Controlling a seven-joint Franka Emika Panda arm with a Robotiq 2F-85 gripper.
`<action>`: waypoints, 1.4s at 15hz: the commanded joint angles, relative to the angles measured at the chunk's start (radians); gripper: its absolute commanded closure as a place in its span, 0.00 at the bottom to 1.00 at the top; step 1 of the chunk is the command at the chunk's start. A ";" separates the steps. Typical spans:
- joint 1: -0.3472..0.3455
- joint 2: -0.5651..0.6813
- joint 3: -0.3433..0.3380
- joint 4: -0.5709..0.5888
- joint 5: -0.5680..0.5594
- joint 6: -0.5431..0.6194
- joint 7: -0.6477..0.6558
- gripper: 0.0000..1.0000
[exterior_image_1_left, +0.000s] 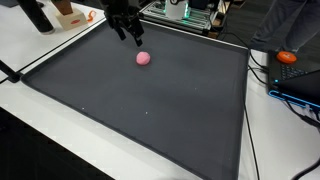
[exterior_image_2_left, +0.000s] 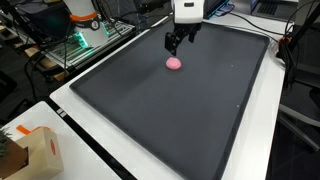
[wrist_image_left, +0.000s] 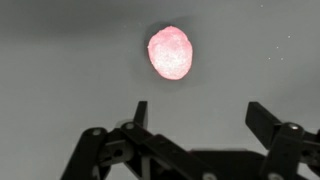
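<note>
A small pink ball (exterior_image_1_left: 143, 58) (exterior_image_2_left: 174, 63) (wrist_image_left: 170, 51) lies on the dark grey mat (exterior_image_1_left: 150, 110) (exterior_image_2_left: 190, 110). My gripper (exterior_image_1_left: 128, 33) (exterior_image_2_left: 176, 41) (wrist_image_left: 200, 118) hovers well above the mat close beside the ball, open, with nothing between its black fingers. In the wrist view the ball sits ahead of the fingertips, apart from them and a little left of the gap's middle.
The mat covers most of a white table (exterior_image_1_left: 40, 120) (exterior_image_2_left: 80, 140). An orange object (exterior_image_1_left: 288, 57) and cables lie at one side. A cardboard box (exterior_image_2_left: 25, 152) stands at a table corner. Equipment with green lights (exterior_image_2_left: 78, 42) sits behind the mat.
</note>
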 joint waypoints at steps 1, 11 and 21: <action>-0.016 0.035 -0.018 0.020 0.045 -0.029 0.078 0.00; -0.039 0.038 -0.087 -0.086 0.113 0.035 0.327 0.00; -0.043 0.032 -0.091 -0.189 0.168 0.206 0.322 0.00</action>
